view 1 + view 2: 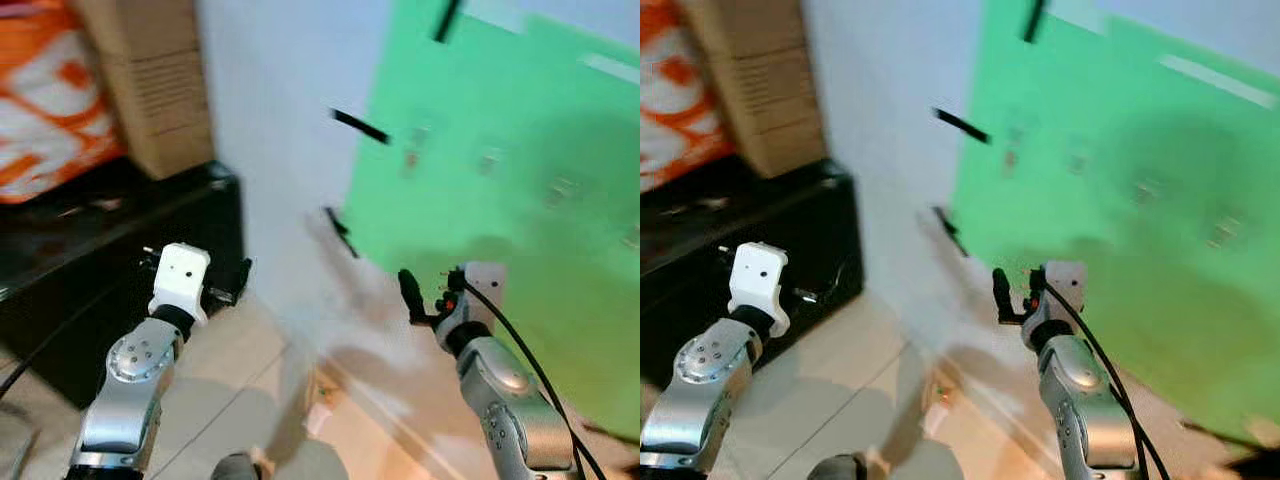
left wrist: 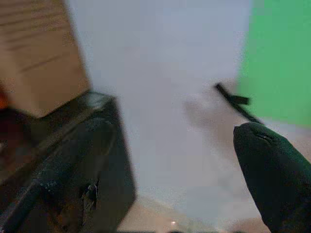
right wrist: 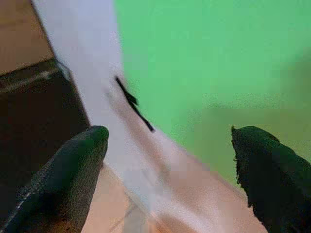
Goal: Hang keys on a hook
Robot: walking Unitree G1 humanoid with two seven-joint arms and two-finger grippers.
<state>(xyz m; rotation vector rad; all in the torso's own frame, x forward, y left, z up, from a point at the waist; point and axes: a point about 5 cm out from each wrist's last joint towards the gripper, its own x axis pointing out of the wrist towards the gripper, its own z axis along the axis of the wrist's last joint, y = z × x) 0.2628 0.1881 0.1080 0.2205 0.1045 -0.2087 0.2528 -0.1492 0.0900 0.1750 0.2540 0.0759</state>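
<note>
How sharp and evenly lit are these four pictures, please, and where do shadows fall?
Left eye view: motion-blurred, the small hooks on the green wall panel smeared; a soft shadow darkens the panel's lower part. Right eye view: equally blurred. Left wrist view: soft, the black cabinet dim. Right wrist view: the right claw open, its black fingers out of focus, with a shadow across the green.

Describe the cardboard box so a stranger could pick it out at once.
Start at the green panel on the white wall and look to the robot's left. There a low black cabinet carries the cardboard box, plain brown, unlike the orange and white bag beside it.
</note>
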